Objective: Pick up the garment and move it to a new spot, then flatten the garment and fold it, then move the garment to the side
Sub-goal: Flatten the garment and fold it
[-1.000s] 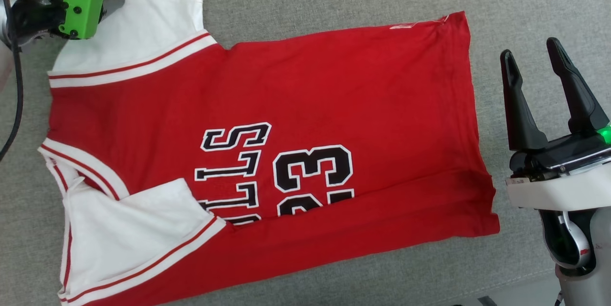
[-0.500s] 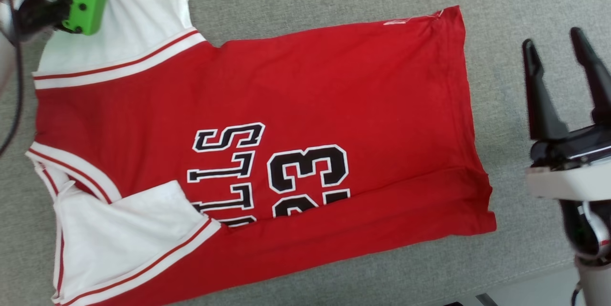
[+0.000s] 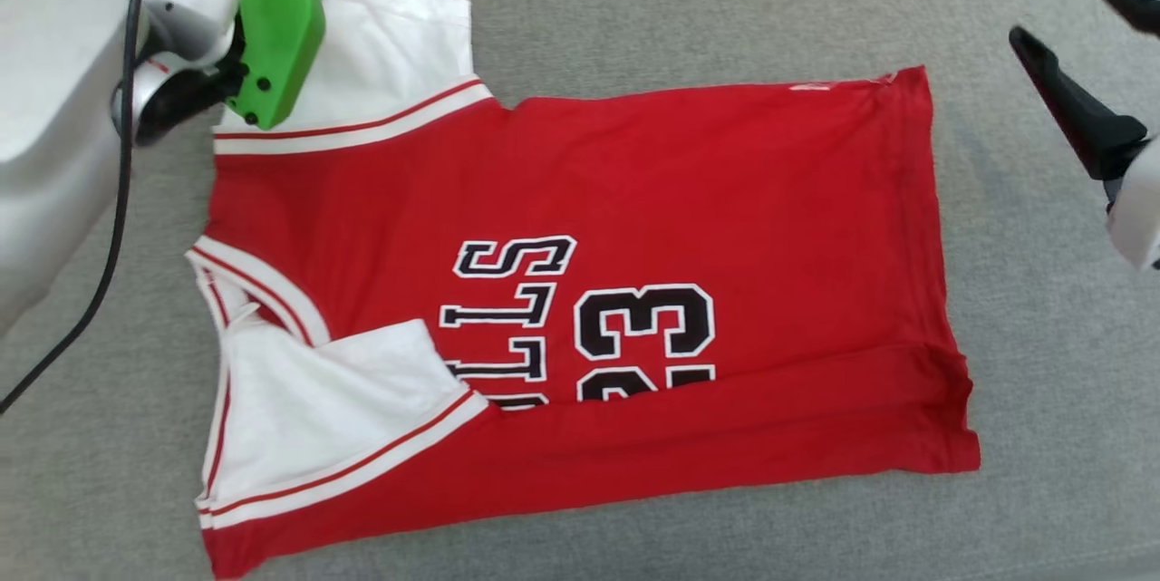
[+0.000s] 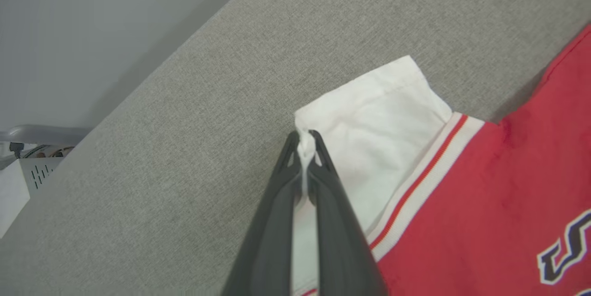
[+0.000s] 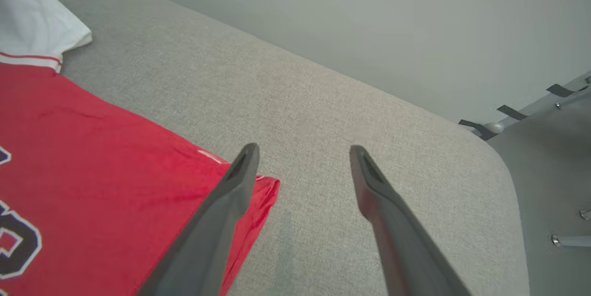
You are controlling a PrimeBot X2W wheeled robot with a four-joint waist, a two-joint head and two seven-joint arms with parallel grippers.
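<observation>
The left end effector (image 4: 304, 141), seen from the left wrist, was pinched tight on the outer corner of a white sleeve (image 4: 383, 116), with a tuft of white cloth standing up between its dark tips. That sleeve belonged to the red shirt (image 4: 485, 203), which lay on a gray fabric-covered tabletop (image 4: 184, 148). The sleeve's red-and-white striped trim ran just beside the end effector. Well away from the shirt, past the tabletop's edge, stood a white vented box (image 4: 18, 185).

From the head, the shirt lay spread front up, its collar end toward the left arm and its hem end toward the right arm. Its near long edge was folded up over the bottom of the black "BULLS 23" lettering (image 3: 580, 318), and the second white sleeve (image 3: 335, 409) lay folded onto the chest beside the collar. A green housing (image 3: 272, 28) on the left arm hung over the gripped sleeve, and a black cable (image 3: 100, 273) dangled beside the collar end. The right end effector (image 3: 1058, 10) hung beyond the far hem corner, clear of the cloth, jaws wide.

From the right wrist, its two fingers stood far apart with nothing between them, one crossing in front of that hem corner.
</observation>
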